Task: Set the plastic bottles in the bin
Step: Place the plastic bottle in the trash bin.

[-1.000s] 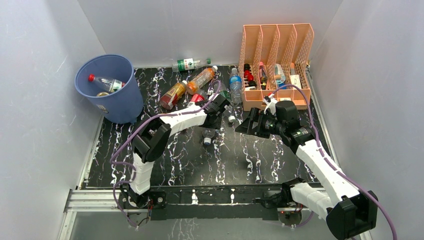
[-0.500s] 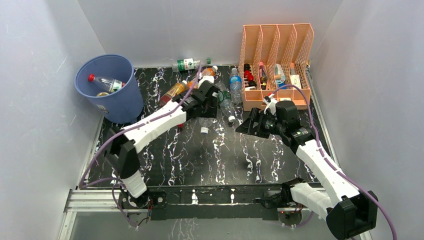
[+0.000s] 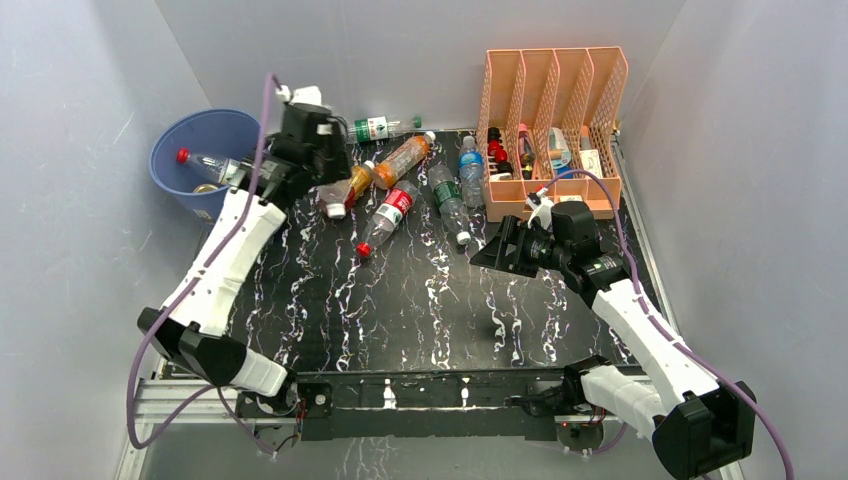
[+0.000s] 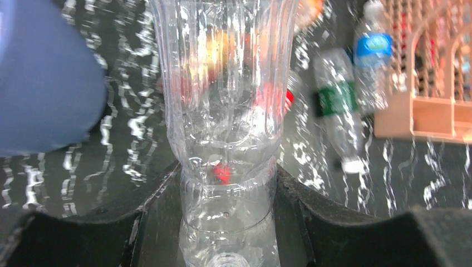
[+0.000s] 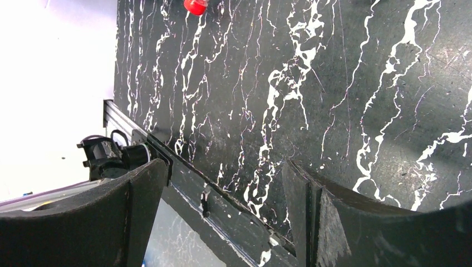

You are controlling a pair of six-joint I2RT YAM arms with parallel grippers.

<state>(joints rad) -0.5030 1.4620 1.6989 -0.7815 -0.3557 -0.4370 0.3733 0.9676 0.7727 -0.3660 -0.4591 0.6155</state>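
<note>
**Clear bottle carried to the bin's rim**

From above, the left arm (image 3: 235, 240) reaches high beside the bin (image 3: 214, 114) at the surface's (image 3: 420, 300) far-left corner, likely to clear its rim. Loose bottles (image 3: 400, 158) lie along the far edge.

Left wrist: the left fingers (image 4: 334, 233) clamp a clear bottle (image 4: 228, 111) at its narrow waist, a secure hold.

Right wrist: the right fingers (image 5: 128, 222) gape, empty.

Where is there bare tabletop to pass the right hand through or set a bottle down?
Bare: the wide marbled stretch of table from its near edge up to the right hand, running left to right. Crowded: the far edge, where bottles lie scattered between the bin and the peach organizer.
</note>
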